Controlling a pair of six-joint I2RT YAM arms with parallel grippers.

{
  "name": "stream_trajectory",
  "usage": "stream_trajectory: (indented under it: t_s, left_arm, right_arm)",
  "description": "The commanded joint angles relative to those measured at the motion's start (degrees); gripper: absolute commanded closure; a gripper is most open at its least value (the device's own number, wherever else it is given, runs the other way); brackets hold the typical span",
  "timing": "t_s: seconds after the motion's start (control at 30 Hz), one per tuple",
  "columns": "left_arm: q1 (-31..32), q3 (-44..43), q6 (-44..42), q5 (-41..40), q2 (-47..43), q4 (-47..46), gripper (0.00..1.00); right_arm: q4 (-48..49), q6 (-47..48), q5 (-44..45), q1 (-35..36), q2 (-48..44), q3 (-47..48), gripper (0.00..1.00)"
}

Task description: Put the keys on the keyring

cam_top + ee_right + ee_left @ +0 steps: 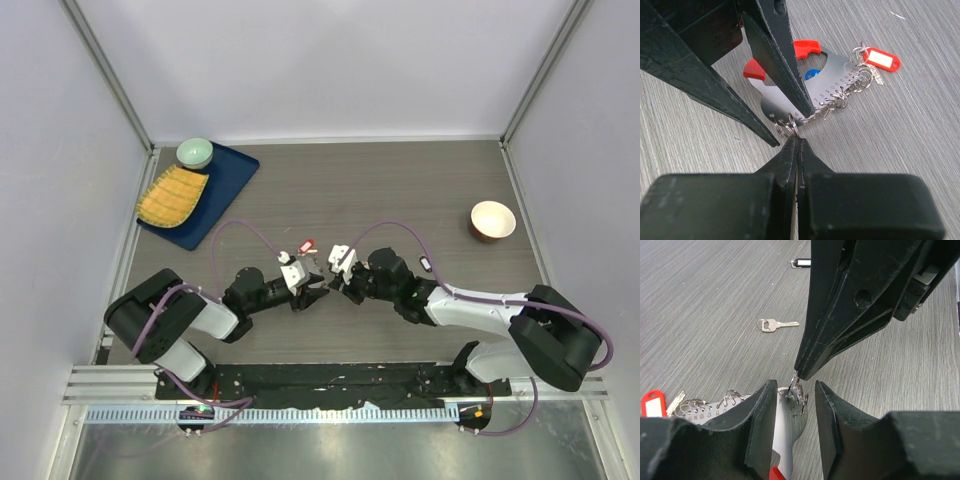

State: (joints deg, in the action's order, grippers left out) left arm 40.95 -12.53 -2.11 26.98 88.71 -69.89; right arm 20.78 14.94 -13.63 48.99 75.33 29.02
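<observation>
While the right gripper pinches a ring of the keyring, left gripper spread astride it, silver key beyond.

Left claw wide, right claw pinched.

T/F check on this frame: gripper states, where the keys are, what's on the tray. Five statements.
1. The right gripper is shut on a split ring of the keyring. True.
2. The silver key hangs on the keyring. False: it lies loose on the table, apart from it.
3. The left gripper is shut. False: its jaws stand open either side of that ring.
4. The red tag sits at the opposite end of the ring row. True.
5. The green bowl is on the blue tray. True.
</observation>
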Motion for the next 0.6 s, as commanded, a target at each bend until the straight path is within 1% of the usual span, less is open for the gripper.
stream_trajectory:
  t_s: [0.0,0.1,0.2,0.37,0.4,0.47,0.5,0.57]
  left_arm:
    - [-0.52,-1.53,0.44,1.84,1.2,-4.99,0.61]
    - [-0.61,-1.62,0.88,2.02,1.64,-4.91,0.69]
    - [-0.52,-1.44,0.97,1.93,1.56,-4.56,0.69]
    - [-0.87,-1.26,1.23,1.41,0.86,-3.51,0.74]
    - [-0.87,-1.26,1.23,1.23,0.68,-3.15,0.77]
    - [-1.05,-1.18,1.32,0.97,0.15,-2.36,0.78]
    - [-1.13,-1.18,1.32,0.79,-0.02,-2.01,0.8]
    - [-1.22,-1.26,1.23,0.53,-0.55,-1.13,0.82]
  right_arm:
    - [4.19,0.35,-0.79,-0.04,-1.59,-0.19,0.99]
    - [4.27,0.27,-0.52,-0.04,-1.94,-0.36,0.99]
    - [4.71,0.18,-0.09,-0.04,-2.38,-0.54,0.99]
    - [5.15,-0.17,0.27,-0.04,-2.82,-1.06,0.99]
    - [5.41,-0.26,0.44,-0.04,-2.99,-1.07,0.99]
    - [5.85,-0.44,0.88,-0.04,-3.35,-1.59,0.99]
    - [6.29,-0.52,0.97,-0.04,-3.52,-1.77,0.99]
    - [6.47,-0.7,1.15,-0.04,-3.96,-1.94,0.99]
